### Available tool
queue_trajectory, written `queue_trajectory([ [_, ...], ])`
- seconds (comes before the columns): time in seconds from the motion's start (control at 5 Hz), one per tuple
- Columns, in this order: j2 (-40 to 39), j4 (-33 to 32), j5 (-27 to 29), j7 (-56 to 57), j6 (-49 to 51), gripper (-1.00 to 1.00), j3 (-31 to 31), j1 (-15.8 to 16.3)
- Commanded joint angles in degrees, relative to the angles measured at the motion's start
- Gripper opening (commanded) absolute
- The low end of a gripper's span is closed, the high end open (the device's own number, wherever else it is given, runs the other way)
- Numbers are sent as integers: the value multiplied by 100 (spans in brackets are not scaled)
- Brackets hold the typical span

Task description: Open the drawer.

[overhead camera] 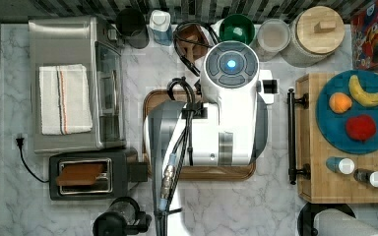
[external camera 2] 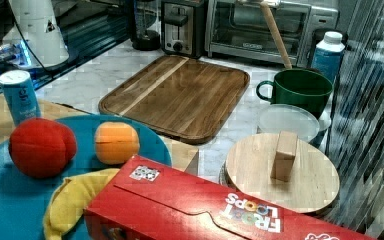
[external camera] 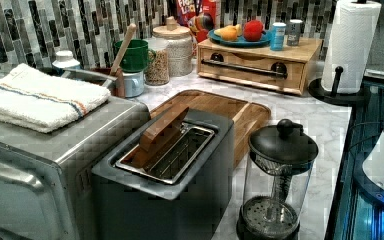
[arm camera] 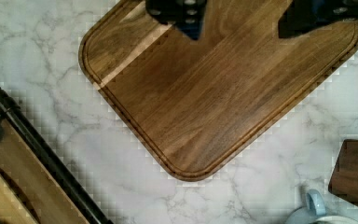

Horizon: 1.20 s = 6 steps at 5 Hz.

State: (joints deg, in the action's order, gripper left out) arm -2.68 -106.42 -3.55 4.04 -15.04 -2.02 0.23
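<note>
The light wooden drawer [external camera: 250,75] sits shut in its cabinet [overhead camera: 325,187] at the top view's right, its front flush with the cabinet. A long black bar handle [overhead camera: 291,135] runs across the front, facing the arm; the handle [arm camera: 42,154] also crosses a corner of the wrist view. My gripper [arm camera: 242,18] hangs open above the dark walnut cutting board [arm camera: 223,93], its two dark fingers [arm camera: 186,14] wide apart with nothing between them. From above, the white arm [overhead camera: 226,98] covers most of that board. The gripper is apart from the handle, with bare marble between them.
A blue plate [overhead camera: 325,123] of fruit and two shakers [overhead camera: 342,165] sit on the cabinet. A paper towel roll [external camera: 350,45] stands beside it. Toaster [overhead camera: 86,174], toaster oven [overhead camera: 74,83] and French press [external camera: 277,180] lie beyond the board. Green mug [external camera 2: 300,90], jars and a cereal box [external camera 2: 205,205] line the wall.
</note>
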Motion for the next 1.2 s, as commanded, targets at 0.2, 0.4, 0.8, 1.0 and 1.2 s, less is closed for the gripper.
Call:
queue_trajectory([
  [0.2,-32,-5,-6,7,-7,100,32,33],
  [0.4,75,-285,-145,214,-249,100,21,20],
  [0.8,265,-958,-375,1682,-847,100,-267,-131],
  [1.0,347,-780,-585,2844,-715,100,-402,-431],
  [1.2,404,-959,-645,3696,-1060,100,-706,-491],
])
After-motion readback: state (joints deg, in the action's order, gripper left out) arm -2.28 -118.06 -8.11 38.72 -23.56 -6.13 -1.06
